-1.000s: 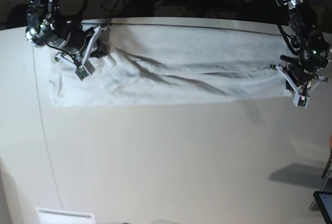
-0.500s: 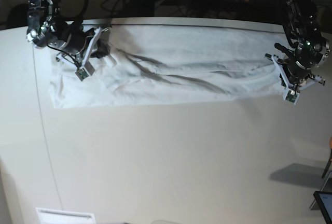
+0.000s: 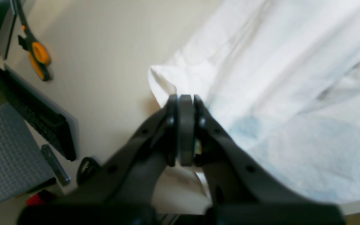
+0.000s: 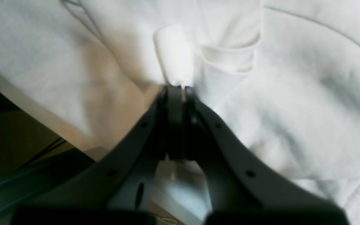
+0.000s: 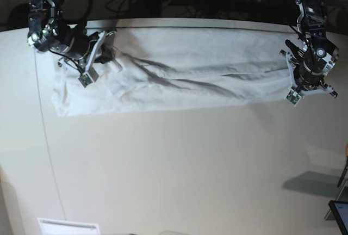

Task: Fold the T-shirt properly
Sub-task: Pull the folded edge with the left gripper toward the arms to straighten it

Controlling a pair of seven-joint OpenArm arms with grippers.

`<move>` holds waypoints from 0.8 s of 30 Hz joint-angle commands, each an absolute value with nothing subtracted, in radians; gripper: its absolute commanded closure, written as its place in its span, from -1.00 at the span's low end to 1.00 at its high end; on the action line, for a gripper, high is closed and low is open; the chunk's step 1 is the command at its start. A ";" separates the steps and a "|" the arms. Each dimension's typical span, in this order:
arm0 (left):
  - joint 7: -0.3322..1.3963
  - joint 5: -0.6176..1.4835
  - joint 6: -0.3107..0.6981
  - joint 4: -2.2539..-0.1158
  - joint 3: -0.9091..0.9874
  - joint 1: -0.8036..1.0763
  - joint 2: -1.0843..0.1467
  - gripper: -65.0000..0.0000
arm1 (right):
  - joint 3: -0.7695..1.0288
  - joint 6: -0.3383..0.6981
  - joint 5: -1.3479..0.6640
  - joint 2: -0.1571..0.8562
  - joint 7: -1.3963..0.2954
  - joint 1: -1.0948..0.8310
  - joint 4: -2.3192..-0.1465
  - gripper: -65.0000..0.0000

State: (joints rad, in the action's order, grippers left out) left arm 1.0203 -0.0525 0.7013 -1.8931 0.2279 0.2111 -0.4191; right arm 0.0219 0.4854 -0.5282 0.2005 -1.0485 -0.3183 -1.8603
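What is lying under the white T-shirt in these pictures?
The T-shirt lies spread in a long band on the pale table. Only table surface shows around it; anything beneath the cloth is covered and cannot be seen.

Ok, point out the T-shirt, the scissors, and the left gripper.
T-shirt (image 5: 217, 55), base view, flat middle of the cloth.
Scissors (image 3: 37, 59), left wrist view, orange handle.
Left gripper (image 3: 184, 103), left wrist view, closed fingertips.

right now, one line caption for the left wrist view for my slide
Left gripper fingers shut on a corner of the white T-shirt over the table.
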 commanded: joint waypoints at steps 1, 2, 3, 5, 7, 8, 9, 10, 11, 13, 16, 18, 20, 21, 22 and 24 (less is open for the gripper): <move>1.013 -0.070 0.698 -1.910 0.242 0.202 -0.447 1.00 | 0.028 0.487 -0.538 0.208 -1.035 -0.308 -1.873 0.99; 1.013 -0.070 0.698 -1.910 0.242 0.202 -0.460 1.00 | 0.028 0.486 -0.538 0.208 -1.035 -0.308 -1.873 0.99; 1.013 -0.068 0.698 -1.910 0.242 0.203 -0.472 1.00 | 0.028 0.486 -0.538 0.208 -1.035 -0.308 -1.873 0.99; 1.013 -0.065 0.698 -1.911 0.243 0.197 -0.479 1.00 | 0.028 0.481 -0.538 0.208 -1.035 -0.308 -1.873 0.99; 1.013 -0.058 0.698 -1.923 0.259 0.196 -0.489 1.00 | 0.028 0.450 -0.538 0.208 -1.035 -0.308 -1.873 0.99; 1.013 -0.058 0.698 -1.931 0.275 0.196 -0.484 1.00 | 0.028 0.441 -0.538 0.208 -1.035 -0.308 -1.873 0.99; 1.013 -0.056 0.698 -1.940 0.292 0.196 -0.481 1.00 | 0.028 0.438 -0.538 0.208 -1.035 -0.308 -1.873 0.99; 1.013 -0.056 0.698 -1.946 0.303 0.196 -0.476 1.00 | 0.027 0.437 -0.538 0.208 -1.035 -0.308 -1.873 0.99; 1.013 -0.056 0.698 -1.949 0.309 0.196 -0.470 1.00 | 0.025 0.437 -0.538 0.208 -1.035 -0.308 -1.873 0.99; 1.013 -0.056 0.698 -1.952 0.318 0.196 -0.463 1.00 | 0.025 0.437 -0.538 0.206 -1.035 -0.308 -1.873 0.99; 1.013 -0.056 0.698 -1.952 0.314 0.203 -0.464 1.00 | 0.028 0.437 -0.538 0.206 -1.035 -0.308 -1.873 0.99; 1.013 -0.056 0.698 -1.952 0.311 0.206 -0.467 1.00 | 0.028 0.437 -0.538 0.206 -1.035 -0.308 -1.873 0.99; 1.013 -0.058 0.698 -1.952 0.315 0.225 -0.472 1.00 | 0.028 0.437 -0.538 0.206 -1.035 -0.308 -1.873 0.99; 1.013 -0.058 0.698 -1.952 0.311 0.232 -0.483 1.00 | 0.028 0.435 -0.538 0.206 -1.035 -0.308 -1.873 0.99; 1.013 -0.058 0.698 -1.952 0.308 0.242 -0.495 1.00 | 0.028 0.435 -0.538 0.206 -1.035 -0.308 -1.873 0.99; 1.013 -0.058 0.698 -1.952 0.285 0.257 -0.509 1.00 | 0.028 0.435 -0.538 0.206 -1.035 -0.308 -1.873 0.99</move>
State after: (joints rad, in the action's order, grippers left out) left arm 1.0138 -0.0456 0.7074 -1.9358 0.2794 0.2657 -0.4885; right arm 0.0219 0.4358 -0.5289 0.1982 -1.0477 -0.3161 -1.8603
